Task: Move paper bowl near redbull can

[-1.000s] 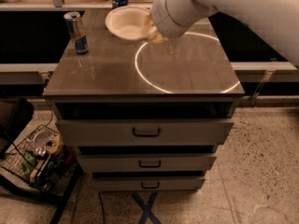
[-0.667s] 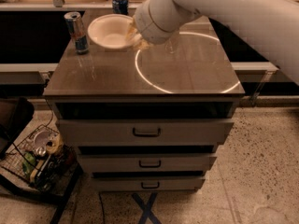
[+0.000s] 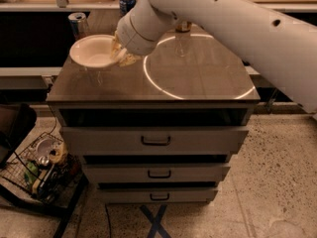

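The white paper bowl is held over the far left part of the cabinet top. My gripper is at the bowl's right rim and is shut on it, at the end of the big white arm that reaches in from the right. The redbull can stands upright at the far left corner, just behind the bowl. The bowl's rim hides the can's lower part.
A wider dark blue can stands at the back edge, behind the arm. The cabinet has three drawers below its top. A wire basket with clutter sits on the floor at the left.
The gripper has carried the paper bowl leftward and a little toward the front. The bowl has gone from mid-back of the top to right in front of the redbull can.
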`<state>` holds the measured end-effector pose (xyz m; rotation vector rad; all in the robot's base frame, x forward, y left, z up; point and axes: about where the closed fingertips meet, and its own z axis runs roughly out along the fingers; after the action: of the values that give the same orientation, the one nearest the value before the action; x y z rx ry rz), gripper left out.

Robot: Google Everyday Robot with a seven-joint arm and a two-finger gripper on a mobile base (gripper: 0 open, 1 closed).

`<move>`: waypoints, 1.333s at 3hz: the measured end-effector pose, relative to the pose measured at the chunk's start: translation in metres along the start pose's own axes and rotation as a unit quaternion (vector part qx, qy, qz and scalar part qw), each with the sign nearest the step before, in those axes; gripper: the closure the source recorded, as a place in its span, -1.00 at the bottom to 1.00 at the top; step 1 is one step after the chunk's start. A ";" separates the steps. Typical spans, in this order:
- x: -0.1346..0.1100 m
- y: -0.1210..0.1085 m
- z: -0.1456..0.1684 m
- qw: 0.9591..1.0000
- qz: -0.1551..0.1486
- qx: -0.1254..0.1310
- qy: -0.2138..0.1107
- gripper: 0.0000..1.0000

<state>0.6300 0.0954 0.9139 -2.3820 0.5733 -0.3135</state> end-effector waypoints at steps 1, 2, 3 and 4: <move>-0.009 -0.003 0.027 0.999 -0.016 -0.026 -0.041 1.00; -0.011 -0.002 0.047 0.997 -0.020 -0.045 -0.064 1.00; -0.012 -0.002 0.049 0.997 -0.020 -0.046 -0.066 0.66; -0.013 -0.002 0.051 0.996 -0.021 -0.047 -0.067 0.19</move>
<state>0.6376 0.1310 0.8755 -2.4863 0.4865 -0.1448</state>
